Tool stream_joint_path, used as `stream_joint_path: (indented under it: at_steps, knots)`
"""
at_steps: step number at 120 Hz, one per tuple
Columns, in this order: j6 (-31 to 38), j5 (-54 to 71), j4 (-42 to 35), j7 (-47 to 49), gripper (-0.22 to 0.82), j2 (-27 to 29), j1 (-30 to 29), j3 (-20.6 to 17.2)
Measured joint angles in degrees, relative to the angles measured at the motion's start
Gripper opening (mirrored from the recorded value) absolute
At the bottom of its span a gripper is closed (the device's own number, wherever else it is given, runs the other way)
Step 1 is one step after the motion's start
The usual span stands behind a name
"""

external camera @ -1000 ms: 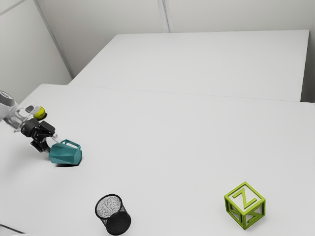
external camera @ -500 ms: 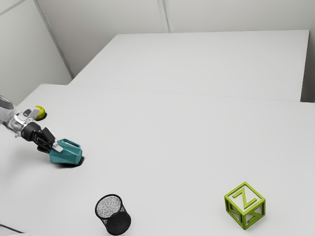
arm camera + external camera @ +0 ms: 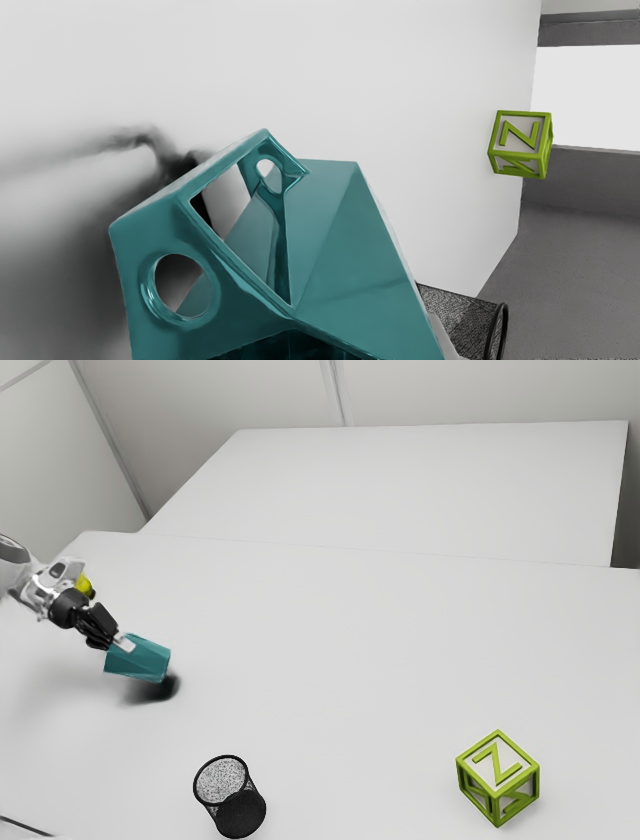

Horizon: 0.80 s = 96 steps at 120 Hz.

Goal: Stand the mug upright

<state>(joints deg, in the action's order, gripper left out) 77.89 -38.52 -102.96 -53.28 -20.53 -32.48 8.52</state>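
In the exterior view my gripper (image 3: 118,642) is at the left, shut on the teal mug (image 3: 148,660), a pale fingertip against the mug's near side. The mug hangs tilted, lying more on its side than upright, with its shadow apart from it on the table. Seen from the wrist, the faceted mug (image 3: 350,240) is close up, its angular handle with openings facing the camera and a dark hollow at the bottom edge. Part of a light grey finger (image 3: 441,332) shows beside the mug; the other finger is hidden behind it.
A black mesh cup (image 3: 230,797) stands on the white table (image 3: 380,660), nearer the exterior camera than the mug. A green letter cube (image 3: 498,778) sits at the exterior view's right. The yellow ball (image 3: 84,586) is partly behind the arm.
The gripper has come onto the mug and taken hold of it. Since then the mug has risen off the table and tipped somewhat, its shadow separating beneath it. The cup and cube have stayed put.
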Motion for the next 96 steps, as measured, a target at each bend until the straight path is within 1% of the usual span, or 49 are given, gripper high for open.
stream_joint_path:
  at_steps: [8, 18, 30, 37, 49, 56, 62, 74, 82, 89, 96]
  knots:
    - [0.17, -0.75, -0.68, -0.02, -0.17, 2.32, 0.63, 0.03]
    - [0.72, -1.43, -1.63, -0.04, -0.17, 5.9, 3.16, 0.4]
    - [1.86, -1.8, -2.08, -0.05, -0.17, 8.77, 4.95, 0.65]
    - [3.46, -1.91, -4.43, 0.05, -0.17, 11.06, 6.26, 0.82]
    - [7.6, -1.97, -7.33, 0.84, -0.18, 13.96, 13.01, 3.76]
    - [11.61, -1.98, -9.92, 1.69, -0.18, 15.67, 18.84, 6.05]
    - [16.44, -1.97, -11.52, 2.79, -0.18, 16.59, 24.67, 7.96]
    - [27.36, -1.82, -15.27, 5.2, -0.18, 17.06, 34.63, 9.48]
    - [34.46, -1.62, -17.67, 6.91, -0.18, 16.98, 39.66, 9.79]
    - [39.93, -0.97, -18.98, 8.35, -0.18, 16.96, 42.8, 9.95]
    - [44.49, 2.19, -19.38, 10.34, -0.18, 17.06, 46.19, 11.1]
